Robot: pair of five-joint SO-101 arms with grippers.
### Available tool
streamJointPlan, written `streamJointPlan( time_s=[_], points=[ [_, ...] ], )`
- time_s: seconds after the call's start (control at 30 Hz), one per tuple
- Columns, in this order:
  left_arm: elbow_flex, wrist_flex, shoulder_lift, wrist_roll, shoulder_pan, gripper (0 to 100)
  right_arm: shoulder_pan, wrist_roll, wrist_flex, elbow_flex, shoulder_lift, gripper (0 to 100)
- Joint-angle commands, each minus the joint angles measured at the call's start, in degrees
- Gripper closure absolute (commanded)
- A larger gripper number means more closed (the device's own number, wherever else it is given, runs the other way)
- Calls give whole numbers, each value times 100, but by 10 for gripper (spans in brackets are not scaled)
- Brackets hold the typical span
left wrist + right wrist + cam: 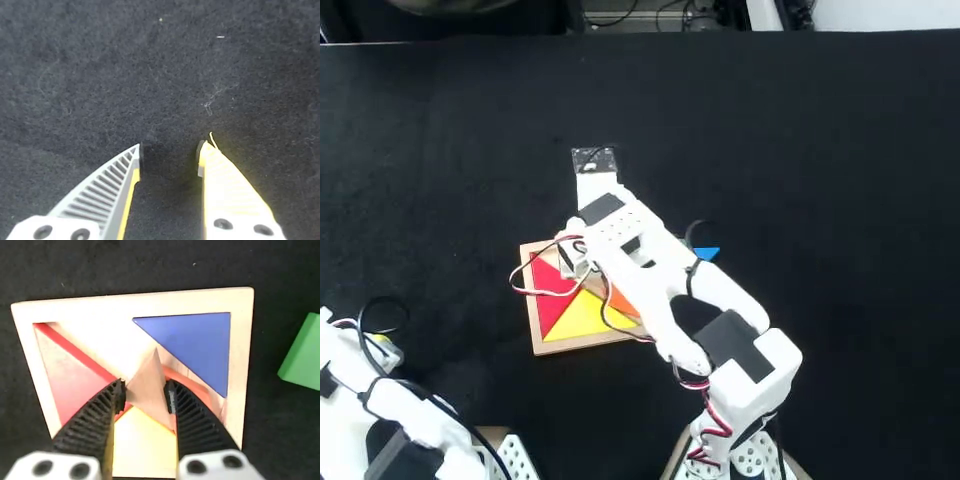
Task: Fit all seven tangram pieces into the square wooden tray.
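The square wooden tray (135, 297) holds a red triangle (70, 375), a blue triangle (197, 342), a yellow triangle (140, 445) and an orange piece (192, 385). My right gripper (143, 392) is over the tray's middle, shut on a pale tan triangle (146, 382) that stands tilted on edge. In the high view the right arm (650, 270) covers much of the tray (570, 347), leaving red (548, 272) and yellow (582, 318) showing. My left gripper (170, 152) is open over bare black cloth, at the near left corner (380, 345).
A green piece (302, 352) lies on the cloth just outside the tray. In the high view a small blue bit (706, 253) shows beside the right arm. Black cloth covers the table all around.
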State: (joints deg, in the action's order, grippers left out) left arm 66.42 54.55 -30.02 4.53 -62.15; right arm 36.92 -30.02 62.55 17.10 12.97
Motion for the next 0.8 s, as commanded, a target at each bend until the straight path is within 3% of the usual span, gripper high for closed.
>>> streamJointPlan(
  time_s=[0.0,0.33,0.53,0.77],
  points=[
    [-40,-53,-114,0,66,805,114,-79,-26,22,-154,987],
    [-40,-53,-114,0,75,805,352,-44,-35,40,-848,987],
    [-40,-53,-114,0,75,805,387,-35,-79,-40,-532,987],
    [-40,-53,-114,0,75,805,-114,-35,-18,-505,75,987]
  ],
)
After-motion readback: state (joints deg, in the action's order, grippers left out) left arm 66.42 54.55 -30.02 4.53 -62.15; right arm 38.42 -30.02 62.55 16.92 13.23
